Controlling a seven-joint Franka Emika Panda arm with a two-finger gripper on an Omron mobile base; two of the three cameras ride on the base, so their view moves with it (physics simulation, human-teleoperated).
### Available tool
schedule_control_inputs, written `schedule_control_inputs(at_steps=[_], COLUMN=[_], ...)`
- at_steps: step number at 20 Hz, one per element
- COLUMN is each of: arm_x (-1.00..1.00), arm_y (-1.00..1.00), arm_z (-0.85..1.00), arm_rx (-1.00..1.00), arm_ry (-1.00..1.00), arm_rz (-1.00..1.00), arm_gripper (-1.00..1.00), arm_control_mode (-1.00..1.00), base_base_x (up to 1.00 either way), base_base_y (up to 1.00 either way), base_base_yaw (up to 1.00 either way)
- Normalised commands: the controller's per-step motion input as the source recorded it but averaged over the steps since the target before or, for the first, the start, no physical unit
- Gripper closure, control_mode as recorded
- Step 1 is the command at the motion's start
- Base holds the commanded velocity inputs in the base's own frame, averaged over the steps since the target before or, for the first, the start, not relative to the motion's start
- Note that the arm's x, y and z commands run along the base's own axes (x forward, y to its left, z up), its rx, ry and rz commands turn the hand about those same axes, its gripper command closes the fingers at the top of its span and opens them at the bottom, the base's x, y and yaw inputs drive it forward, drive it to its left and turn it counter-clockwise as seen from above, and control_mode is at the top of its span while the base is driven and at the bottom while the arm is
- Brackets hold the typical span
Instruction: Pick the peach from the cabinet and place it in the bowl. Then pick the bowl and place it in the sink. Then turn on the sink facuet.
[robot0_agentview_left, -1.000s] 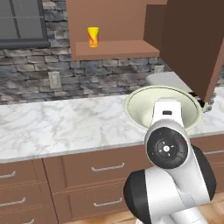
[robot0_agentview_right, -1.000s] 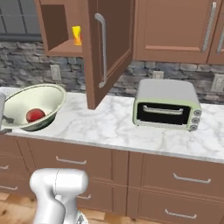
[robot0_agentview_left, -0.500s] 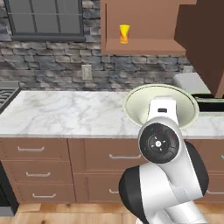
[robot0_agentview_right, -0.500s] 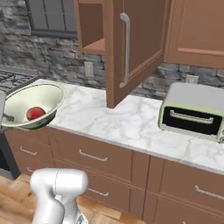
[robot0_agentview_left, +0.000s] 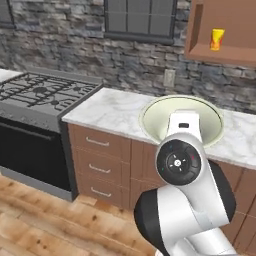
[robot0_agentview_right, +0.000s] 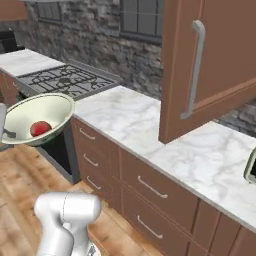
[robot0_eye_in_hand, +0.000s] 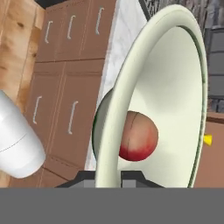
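My gripper (robot0_eye_in_hand: 109, 177) is shut on the rim of the pale cream-green bowl (robot0_eye_in_hand: 131, 83), one fingertip on each side of its wall. The bowl is held tilted in the air in front of the counter. The reddish peach (robot0_eye_in_hand: 138, 136) lies inside it. From the right base the bowl (robot0_agentview_right: 37, 112) hangs at the left with the peach (robot0_agentview_right: 41, 128) in its bottom. From the left base the bowl (robot0_agentview_left: 157, 115) sits behind my arm. The brown cabinet (robot0_agentview_left: 230, 50) is at the upper right. The sink and the sink facuet are out of view.
A yellow cup (robot0_agentview_left: 217, 39) stands on the cabinet shelf. The open cabinet door (robot0_agentview_right: 210, 65) juts over the marble counter (robot0_agentview_right: 165, 135). A gas stove (robot0_agentview_left: 40, 90) stands left of the counter, a toaster oven (robot0_agentview_right: 251, 167) at the far right. Wooden floor (robot0_agentview_left: 45, 220) lies below.
The whole scene has slid right: the base has turned to the left, so the stove has come into view. The bowl with the peach stays in my grip.
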Motion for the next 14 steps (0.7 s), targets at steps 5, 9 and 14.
schedule_control_inputs(at_steps=[5, 9, 14], arm_x=[0.00, 0.00, 0.00], arm_y=[0.00, 0.00, 0.00], arm_z=[0.00, 0.00, 0.00], arm_rx=[0.00, 0.00, 0.00], arm_ry=[0.00, 0.00, 0.00], arm_rz=[0.00, 0.00, 0.00], arm_gripper=[1.00, 1.00, 1.00], arm_control_mode=[1.00, 1.00, 1.00], base_base_x=[0.00, 0.21, 0.44], base_base_y=[0.00, 0.00, 0.00], base_base_yaw=[0.65, 0.58, 0.55])
